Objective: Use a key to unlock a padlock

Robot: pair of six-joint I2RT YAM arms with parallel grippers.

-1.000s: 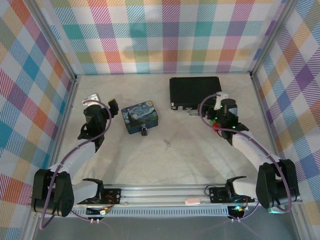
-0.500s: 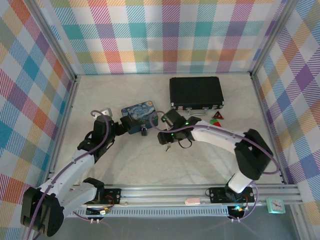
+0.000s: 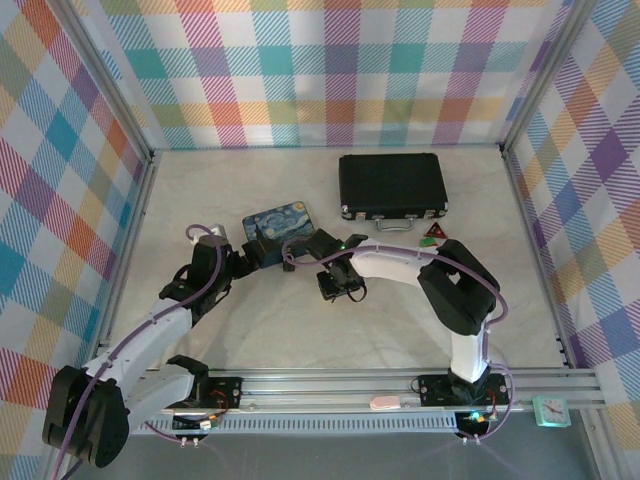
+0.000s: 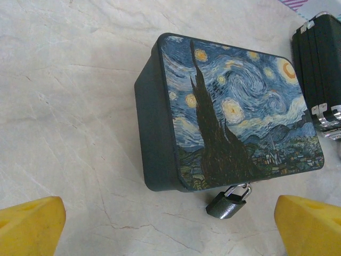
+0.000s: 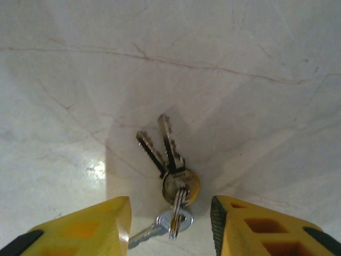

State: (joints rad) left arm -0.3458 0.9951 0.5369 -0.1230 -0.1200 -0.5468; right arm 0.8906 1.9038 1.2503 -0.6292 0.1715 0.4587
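From the overhead camera I see a pale marbled tabletop point(image 3: 250, 330) inside plaid cloth walls point(image 3: 330, 70). My left arm point(image 3: 150, 330) reaches toward a small blue painted tin with a swirling night-sky picture on its lid point(image 4: 240, 122). My right arm point(image 3: 400, 262) curls in from the right, so its pincer sits just right of the tin. At the back rests a large black hard case with metal latches point(image 3: 392, 185), well apart from both pincers.

The left pincer point(image 4: 170, 228) is spread wide and holds nothing. Its yellow fingers point(image 4: 32, 226) sit at the two bottom corners of the left wrist view. Beyond them, the tiny black-bodied padlock with a thin silvery shackle point(image 4: 228, 202) lies at the near edge of the tin. Its long axis runs on a slant, with the body toward the lower left and the shackle toward the upper right. The shackle end meets the tin's bottom edge.

The right pincer point(image 5: 169, 213) points down at the tabletop. Its yellow fingers point(image 5: 90, 229) are partly spread, with a gap between them, and grip nothing. In that gap lies a bunch of thin silvery metal keys on a small ring point(image 5: 180, 184). Two keys fan out from the ring with their blades pointing away from the pincer, up and slightly left in the right wrist view. One more slants down-left, and its tip passes out of sight beside the left-hand finger. I cannot tell whether that finger touches it.
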